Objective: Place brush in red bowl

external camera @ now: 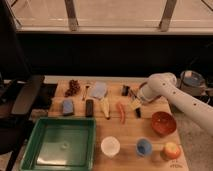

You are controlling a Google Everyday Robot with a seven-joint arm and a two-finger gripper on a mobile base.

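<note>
Honestly, the brush (136, 108) looks light and stiff (grab mid-handle); the gripper (133, 96) hangs right over it, can't tell if clamped.

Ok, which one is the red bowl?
Find the wooden table, then its right side, where the white arm holds its end effector over the wood. The red bowl sits just nearer the camera: round, shallow, orange-red, bigger than the small blue cup near it.
</note>
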